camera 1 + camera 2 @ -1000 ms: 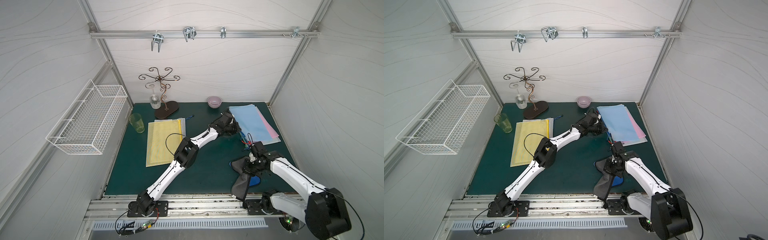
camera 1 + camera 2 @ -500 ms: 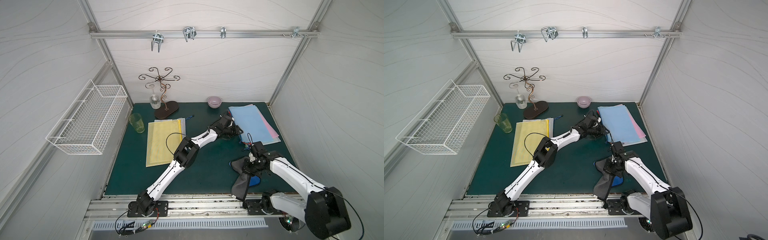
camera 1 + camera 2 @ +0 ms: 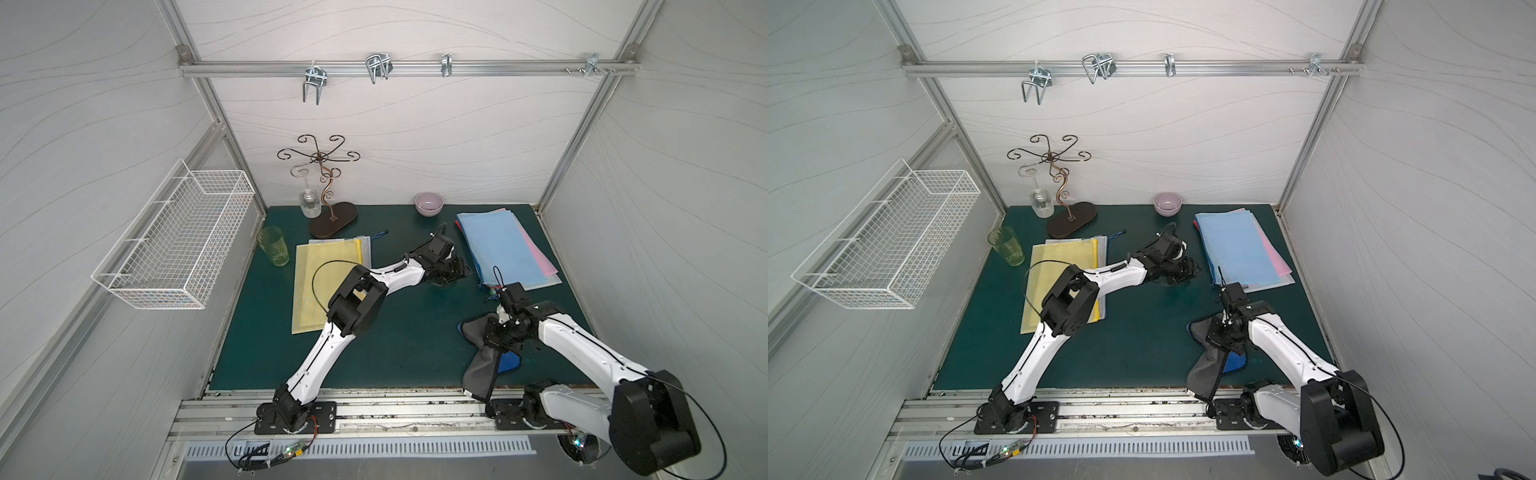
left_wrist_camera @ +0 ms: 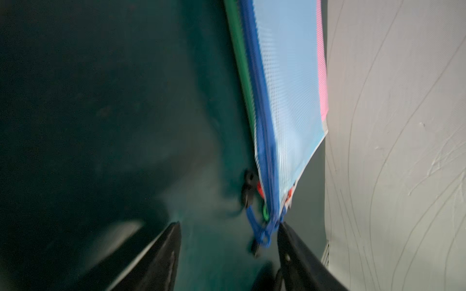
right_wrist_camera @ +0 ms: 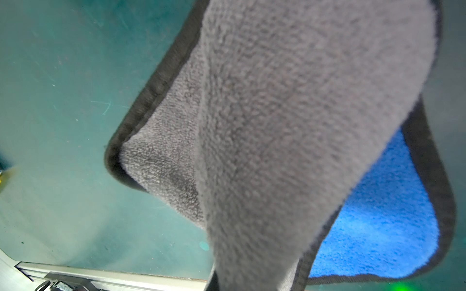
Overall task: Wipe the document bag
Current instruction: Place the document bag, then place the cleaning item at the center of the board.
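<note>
No lettering, label, brand, number or sign can be read in any view. The blue document bag (image 3: 494,245) and the grey cloth (image 3: 482,374) show plain surfaces, and any finer print is too small or blurred to tell.

Blue document bag (image 3: 496,245), grey-blue cloth (image 3: 482,370)
Bag lies flat, right of centre, zipper edge toward frame centre; cloth hangs bunched at lower right, grey side outward.
</note>
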You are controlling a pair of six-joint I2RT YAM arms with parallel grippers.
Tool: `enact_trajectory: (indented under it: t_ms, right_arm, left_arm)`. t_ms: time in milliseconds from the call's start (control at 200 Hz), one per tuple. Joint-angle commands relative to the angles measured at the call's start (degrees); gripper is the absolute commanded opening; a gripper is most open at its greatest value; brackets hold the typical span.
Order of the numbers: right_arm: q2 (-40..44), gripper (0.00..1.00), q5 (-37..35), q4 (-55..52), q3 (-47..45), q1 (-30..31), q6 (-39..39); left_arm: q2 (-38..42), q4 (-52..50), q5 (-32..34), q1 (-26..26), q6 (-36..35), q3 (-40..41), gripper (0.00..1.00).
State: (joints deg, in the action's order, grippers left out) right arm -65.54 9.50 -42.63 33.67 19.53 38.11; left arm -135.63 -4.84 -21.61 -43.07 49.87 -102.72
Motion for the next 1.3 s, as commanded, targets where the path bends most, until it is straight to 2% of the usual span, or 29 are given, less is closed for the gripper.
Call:
enact_trajectory:
  t_ms: [0,115,195,345,405,465,495,590,745,910,1071,1201,1296]
  right_arm:
    - [-3.3,0.0,0.7,3.5,2.3,0.6,1.0]
    - [-9.5,0.0,2.2,7.6,5.9,2.7,2.4]
    - [-14.5,0.0,1.9,9.2,9.8,5.8,3.8]
    - [-23.7,0.0,2.3,11.5,15.7,9.3,8.0]
    - [-26.6,0.09,3.0,12.2,17.6,10.0,9.3]
    - [-29.0,0.21,4.0,13.0,19.2,10.4,10.3]
    - [-29.9,0.25,4.4,13.2,19.8,10.5,10.7]
    - [-32.3,0.27,3.7,12.3,21.6,10.5,10.6]
    - [-34.3,0.28,7.5,14.3,22.0,7.5,10.4]
    - [-35.7,0.28,7.4,11.6,25.8,7.6,7.7]
    - [-33.9,0.28,9.7,11.6,23.6,5.5,5.7]
    - [-32.8,0.27,14.8,11.6,22.7,3.6,4.0]
    - [-31.0,0.27,16.0,10.9,22.0,3.8,3.4]
  left_arm:
    - [10.9,5.3,4.3,1.1,-2.0,9.6,0.62]
    - [22.2,3.2,4.9,1.3,-4.9,22.5,0.58]
    - [28.2,2.2,2.9,1.0,-5.4,30.1,0.56]
    - [34.5,2.8,-0.1,-3.2,-4.0,39.3,0.58]
    - [34.9,3.8,-0.4,-6.0,-3.5,41.1,0.59]
    - [34.1,3.9,-0.5,-8.7,-3.4,41.6,0.59]
    - [33.3,3.8,-0.7,-9.5,-3.2,41.7,0.59]
    - [32.9,5.5,-0.6,-10.1,-1.2,44.2,0.57]
    - [33.4,4.7,-1.0,-10.1,-1.9,44.4,0.56]
    - [30.1,0.4,-1.9,-10.5,-3.2,40.3,0.62]
    - [25.9,-4.7,-2.9,-10.0,-3.3,36.7,0.61]
    - [21.9,-10.4,-2.0,-9.8,-4.0,34.0,0.52]
    - [20.6,-12.1,-1.4,-9.5,-3.4,33.4,0.33]
